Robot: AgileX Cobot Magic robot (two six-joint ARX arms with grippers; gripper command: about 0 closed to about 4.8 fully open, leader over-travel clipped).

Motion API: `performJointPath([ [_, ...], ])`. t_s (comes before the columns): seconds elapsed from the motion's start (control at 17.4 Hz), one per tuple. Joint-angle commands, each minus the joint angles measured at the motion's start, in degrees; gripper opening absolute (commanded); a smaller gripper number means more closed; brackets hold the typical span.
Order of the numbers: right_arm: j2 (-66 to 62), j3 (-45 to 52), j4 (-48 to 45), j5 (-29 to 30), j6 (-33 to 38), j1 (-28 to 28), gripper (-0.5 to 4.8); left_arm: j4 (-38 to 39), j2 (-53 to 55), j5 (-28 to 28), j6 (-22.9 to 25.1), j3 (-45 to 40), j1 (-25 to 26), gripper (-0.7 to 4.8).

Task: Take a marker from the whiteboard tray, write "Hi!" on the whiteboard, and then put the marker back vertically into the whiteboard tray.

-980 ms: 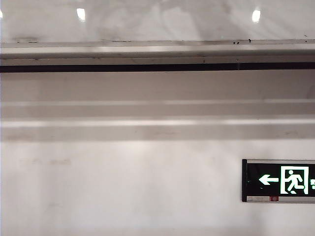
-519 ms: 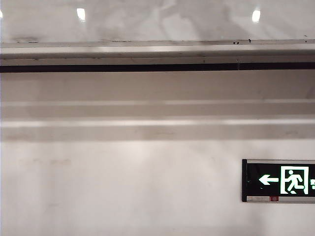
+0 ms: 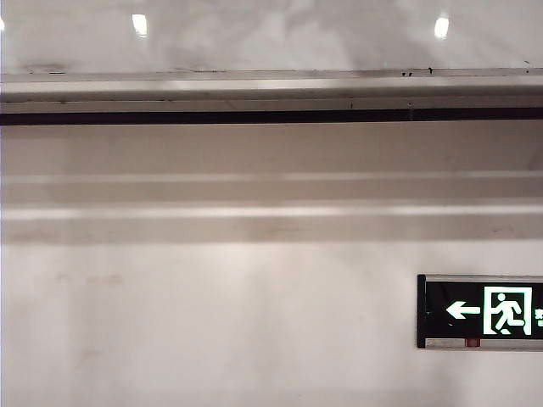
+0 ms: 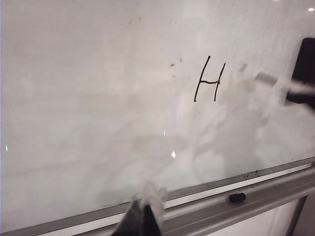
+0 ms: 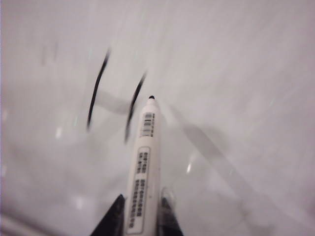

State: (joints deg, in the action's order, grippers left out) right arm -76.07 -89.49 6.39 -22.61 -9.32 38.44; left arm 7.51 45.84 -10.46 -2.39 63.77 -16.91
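A black "H" (image 4: 209, 81) stands on the glossy whiteboard (image 4: 98, 98). My right gripper (image 5: 140, 216) is shut on the marker (image 5: 142, 167), a white barrel with small black print and its cap off. The marker's black tip (image 5: 151, 97) sits just beside the right stroke of the "H" (image 5: 134, 105). From the left wrist view the marker (image 4: 268, 78) is a pale blur right of the letter, with my right gripper (image 4: 297, 87) behind it. My left gripper (image 4: 145, 214) hangs shut and holds nothing, in front of the whiteboard tray (image 4: 275, 189). Neither arm shows in the exterior view.
A small black cap (image 4: 237, 197) lies in the tray. In the exterior view the tray (image 3: 254, 89) runs below the whiteboard (image 3: 254, 34), above a matte wall with a green exit sign (image 3: 479, 311) at lower right.
Only the faint reflections on the whiteboard shift a little in the exterior view; the tray and wall look the same.
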Motion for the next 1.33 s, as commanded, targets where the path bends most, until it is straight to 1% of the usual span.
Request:
performJointPath([
  [0.06,-0.5,0.0,-0.7,0.6,-0.1,-2.1,-0.01,-0.7,-0.1,-0.8,-1.3,0.4,0.0,-0.06],
  [0.52,-2.1,0.0,0.1,0.5,-0.1,-2.5,-0.01,-0.8,-0.1,-1.4,-1.3,0.4,0.0,-0.06],
  [0.75,-2.2,0.0,4.9,0.5,0.7,-2.5,-0.01,-0.7,-0.1,-1.4,-1.3,0.4,0.0,-0.06],
  [0.86,-2.3,0.0,5.6,0.5,0.7,-2.5,-0.01,-0.7,-0.1,-1.4,-1.3,0.4,0.0,-0.06],
  [0.98,-1.3,0.0,4.3,1.0,0.7,-2.4,-0.01,-0.7,-0.1,-1.4,-1.3,0.4,0.0,-0.06],
  [1.1,0.3,0.0,0.5,1.6,-0.1,-1.4,-0.01,-0.7,-0.1,-1.4,-1.3,0.4,0.0,-0.06],
  [1.21,0.2,0.0,-2.5,2.0,-1.7,-1.6,-0.01,-0.7,-0.1,-1.4,-1.3,0.4,0.0,-0.06],
  [1.33,-0.2,0.0,-3.3,2.0,-1.7,-1.6,-0.01,-0.7,-0.3,-1.4,-1.3,0.4,0.0,-0.06],
])
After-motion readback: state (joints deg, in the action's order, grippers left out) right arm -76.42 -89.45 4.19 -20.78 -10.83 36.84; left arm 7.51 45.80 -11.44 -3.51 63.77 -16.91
